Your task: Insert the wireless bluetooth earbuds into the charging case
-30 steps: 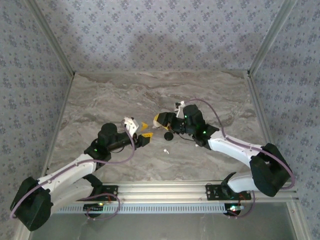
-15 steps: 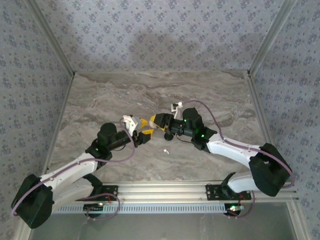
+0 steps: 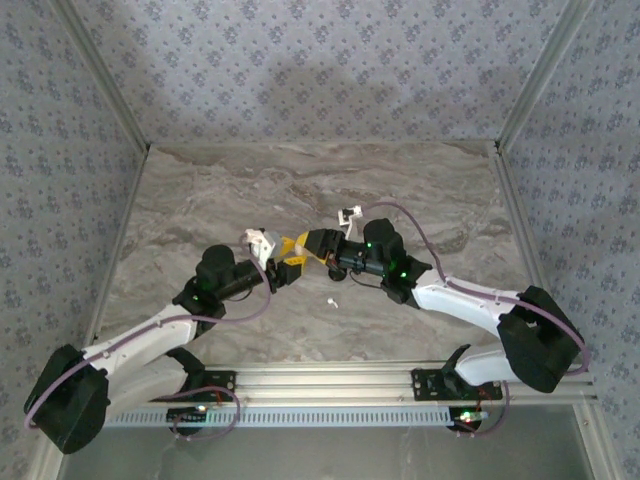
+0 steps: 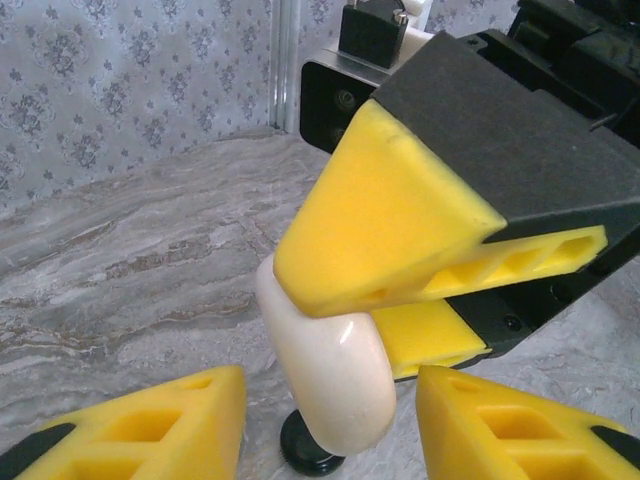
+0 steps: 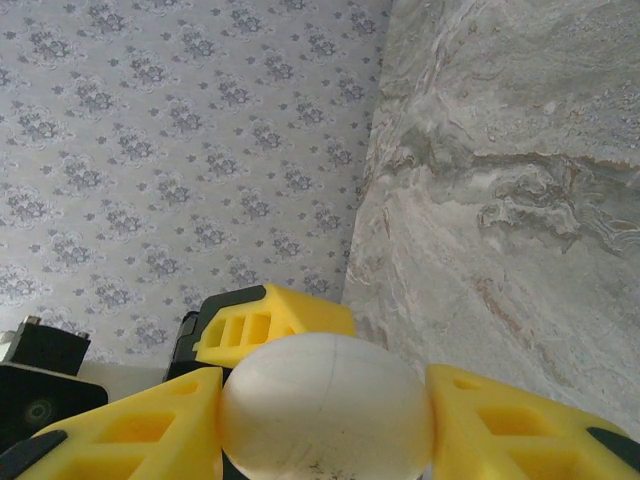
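Right pincer (image 5: 326, 425) clamps the charging case (image 5: 325, 400), long axis spanning its jaws.

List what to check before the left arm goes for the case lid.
1. Right end effector clamps the charging case: ok.
2. Left end effector open, a finger on either side of the case: ok.
3. Case lid open: not ok, it looks shut.
4. One earbud lies free on the table: ok.
5. Second earbud located: cannot tell.
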Controlling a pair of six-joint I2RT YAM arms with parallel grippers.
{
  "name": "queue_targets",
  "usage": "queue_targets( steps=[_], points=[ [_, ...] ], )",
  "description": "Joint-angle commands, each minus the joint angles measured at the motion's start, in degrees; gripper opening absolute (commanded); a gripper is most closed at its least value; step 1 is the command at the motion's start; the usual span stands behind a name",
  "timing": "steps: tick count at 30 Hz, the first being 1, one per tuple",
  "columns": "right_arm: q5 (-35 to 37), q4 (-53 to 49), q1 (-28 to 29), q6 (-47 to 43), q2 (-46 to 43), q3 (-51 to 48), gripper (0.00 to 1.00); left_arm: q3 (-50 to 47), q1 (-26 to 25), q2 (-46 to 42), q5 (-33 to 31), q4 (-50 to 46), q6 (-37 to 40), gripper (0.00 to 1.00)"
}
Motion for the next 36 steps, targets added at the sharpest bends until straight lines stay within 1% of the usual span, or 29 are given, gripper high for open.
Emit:
queue_targets(
  steps=[1,7,13,15,17,19,21,23,26,27,28,29,31,32,34,36],
  points=[
    [0.2,2.0,0.78,0.98,0.44,-0.5,0.5,0.97,-0.41,0.13,-0.3,2.42,-0.74,0.45],
    [0.12,2.17,1.43,1.12,1.01,-0.5,0.5,1.23,-0.48,0.22,-0.17,2.8,-1.11,0.4],
    [0.27,2.55,1.6,1.04,1.19,-0.59,0.5,1.93,-0.46,0.18,0.44,0.89,-1.16,0.27],
    [0.53,2.53,1.53,0.86,1.01,-0.85,0.51,2.27,-0.41,0.05,0.66,-0.52,-0.96,0.21],
    [0.88,2.31,1.44,0.66,0.63,-1.36,0.53,2.93,-0.33,0.06,1.51,-2.19,-0.44,0.17],
    [1.46,1.9,1.12,0.13,-0.16,-1.95,0.58,3.78,-0.09,0.18,2.92,-4.12,0.43,0.13],
    [1.75,0.2,0.32,-1.55,-1.85,-2.6,0.68,4.89,1.32,0.55,5.9,-6.18,0.45,0.11],
    [2.03,-2.11,-0.87,-3.87,-4.14,-3.41,0.75,5.42,3.53,1.07,9.61,-7.0,-0.45,0.1],
    [2.08,-6.68,-3.42,-9.68,-9.59,-4.99,0.81,6.89,7.73,2.45,18.03,-8.39,-1.76,0.09],
    [1.72,-9.38,-4.75,-13.13,-12.26,-5.32,0.82,7.91,8.98,3.28,21.07,-9.69,-1.68,0.09],
    [1.6,-11.73,-5.49,-15.32,-13.75,-5.16,0.82,8.92,9.79,4.04,23.62,-11.15,-1.38,0.09],
    [1.78,-15.19,-6.5,-19.21,-16.56,-5.07,0.83,10.32,10.48,4.95,26.48,-13.34,-0.46,0.06],
    [1.03,-20.64,-8.43,-27.16,-20.63,-4.62,0.82,12.77,11.5,6.65,30.94,-17.3,1.04,0.06],
    [0.55,-23.42,-9.35,-31.41,-22.89,-4.38,0.82,13.94,11.94,7.51,33.49,-18.43,1.44,0.05],
    [-1.95,-26.47,-10.74,-42.12,-25.91,-4.17,0.76,15.99,12.25,8.92,37.56,-20.67,2.44,0.04],
    [-4.01,-29.63,-11.44,-52.52,-28.22,-3.65,0.71,18.78,12.29,10.24,40.88,-26.92,6.53,0.02]
  ],
)
